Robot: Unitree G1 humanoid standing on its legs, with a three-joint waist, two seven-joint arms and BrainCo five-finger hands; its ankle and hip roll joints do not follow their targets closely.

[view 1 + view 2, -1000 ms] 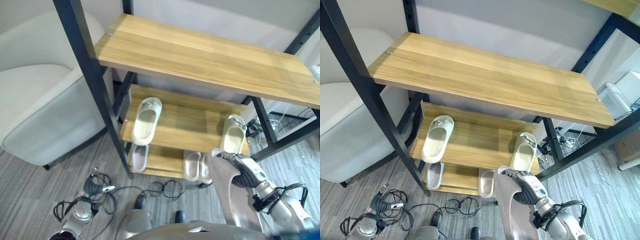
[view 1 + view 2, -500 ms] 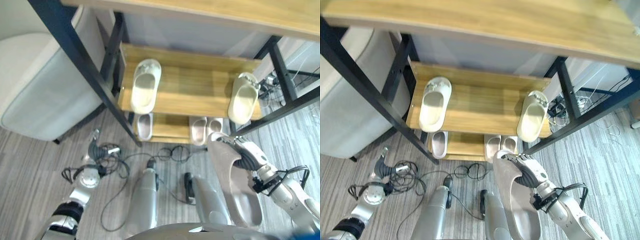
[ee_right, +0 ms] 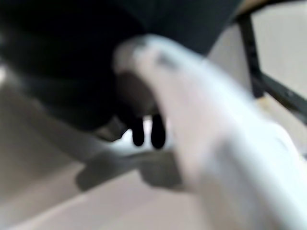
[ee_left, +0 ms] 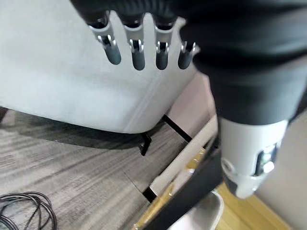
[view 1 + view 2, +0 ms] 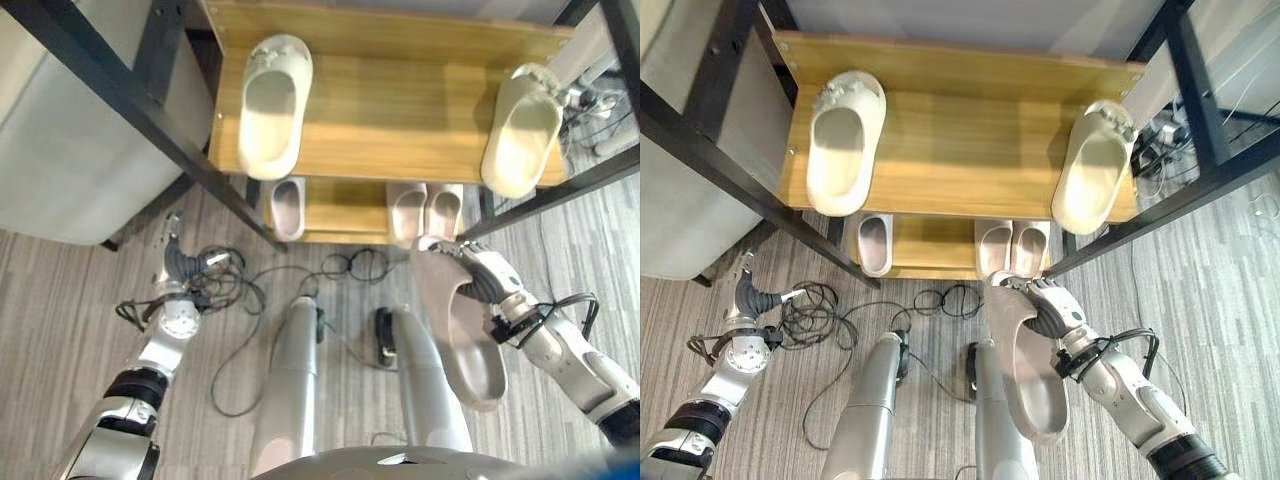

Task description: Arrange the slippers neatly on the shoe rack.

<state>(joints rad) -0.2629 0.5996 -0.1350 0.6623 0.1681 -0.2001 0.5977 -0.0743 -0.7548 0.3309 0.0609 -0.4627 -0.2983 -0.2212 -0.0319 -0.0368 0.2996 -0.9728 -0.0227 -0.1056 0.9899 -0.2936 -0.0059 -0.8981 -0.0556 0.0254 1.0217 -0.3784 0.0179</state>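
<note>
Right eye view shows a grey slipper [image 5: 1025, 375] held above the grey striped floor [image 5: 1200, 300] in front of the shoe rack [image 5: 950, 150], its toe end toward the rack and its open side up. The right hand [image 5: 1052, 312] grips it near the toe, fingers [image 5: 1032, 296] curled over the upper edge and into the opening, so the slipper hangs clear of the floor and just short of the rack's bottom shelf. On that bottom shelf [image 5: 925, 245] stand a pair of small pale slippers [image 5: 1012, 247] side by side, just beyond the held slipper's toe, and a single small slipper [image 5: 876, 243] well apart from them toward the left. On the wooden shelf above lie two larger cream slippers, toes pointing away: a left cream slipper [image 5: 843, 142] near the left end and a right cream slipper [image 5: 1092, 168] at the right end, its heel reaching the front edge. The left hand [image 5: 175, 265] hangs low on the left over the floor beside a tangle of black cables; in the left wrist view its fingers [image 4: 136, 53] are straight and slightly spread, holding nothing, with a pale grey armchair [image 4: 72, 96] past them.
</note>
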